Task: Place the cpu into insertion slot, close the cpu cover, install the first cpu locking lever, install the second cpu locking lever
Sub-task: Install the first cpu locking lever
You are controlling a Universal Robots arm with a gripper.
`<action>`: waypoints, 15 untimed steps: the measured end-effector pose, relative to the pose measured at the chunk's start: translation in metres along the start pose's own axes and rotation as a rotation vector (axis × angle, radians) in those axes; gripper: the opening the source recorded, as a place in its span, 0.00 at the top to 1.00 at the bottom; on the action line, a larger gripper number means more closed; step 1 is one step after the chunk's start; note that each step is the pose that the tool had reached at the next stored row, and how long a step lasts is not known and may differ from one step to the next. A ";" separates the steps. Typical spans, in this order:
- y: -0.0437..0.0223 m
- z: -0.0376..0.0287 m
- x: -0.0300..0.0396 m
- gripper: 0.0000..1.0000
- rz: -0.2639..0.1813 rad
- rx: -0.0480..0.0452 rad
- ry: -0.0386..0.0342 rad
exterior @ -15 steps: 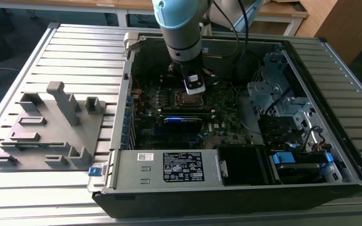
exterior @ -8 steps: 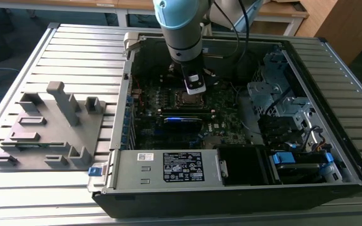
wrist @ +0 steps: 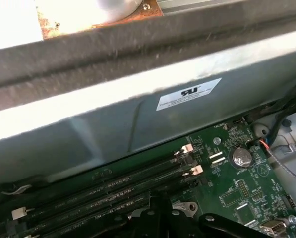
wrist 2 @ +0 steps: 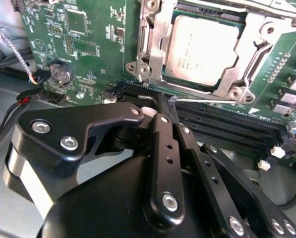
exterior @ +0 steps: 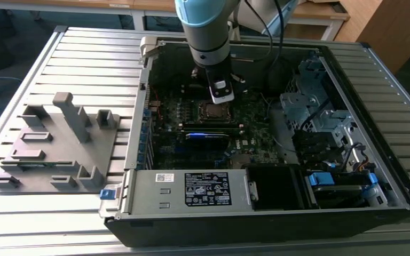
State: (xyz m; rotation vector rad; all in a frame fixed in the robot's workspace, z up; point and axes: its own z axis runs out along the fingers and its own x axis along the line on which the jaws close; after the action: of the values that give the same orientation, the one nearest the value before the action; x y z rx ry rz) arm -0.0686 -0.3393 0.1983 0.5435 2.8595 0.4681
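Observation:
The cpu [wrist 2: 205, 47], a silvery square chip, lies flat in the insertion slot, whose metal rim [wrist 2: 136, 68] shows around it. The cpu cover [wrist 2: 156, 37], a silvery frame plate, is folded down over the chip's edges. A thin silvery locking lever [wrist 2: 212, 102] runs along the socket's side nearest the memory slots. My black gripper [wrist 2: 167, 106] is shut, and its tip touches the end of that lever. In the exterior view the gripper [exterior: 221, 97] hangs just above the socket and cpu [exterior: 214, 111] inside the open computer case.
Long black memory slots [wrist 2: 227, 124] lie right beside the fingertips. A coin battery [wrist 2: 61, 73] and cables [wrist 2: 19, 106] are close by. The case wall [wrist: 138, 114] stands near. A grey fixture [exterior: 55, 144] sits at the exterior view's left, a drive cage [exterior: 312, 106] at its right.

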 end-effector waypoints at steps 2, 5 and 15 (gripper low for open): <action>0.0003 -0.0008 -0.0001 0.90 0.000 -0.0003 0.0000; 0.0000 -0.0011 -0.0003 0.90 0.000 -0.0001 0.0002; -0.0058 -0.0030 -0.0015 0.90 0.005 -0.0192 0.0068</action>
State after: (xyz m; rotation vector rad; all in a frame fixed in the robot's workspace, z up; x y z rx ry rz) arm -0.0698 -0.3458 0.1993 0.5472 2.8576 0.4988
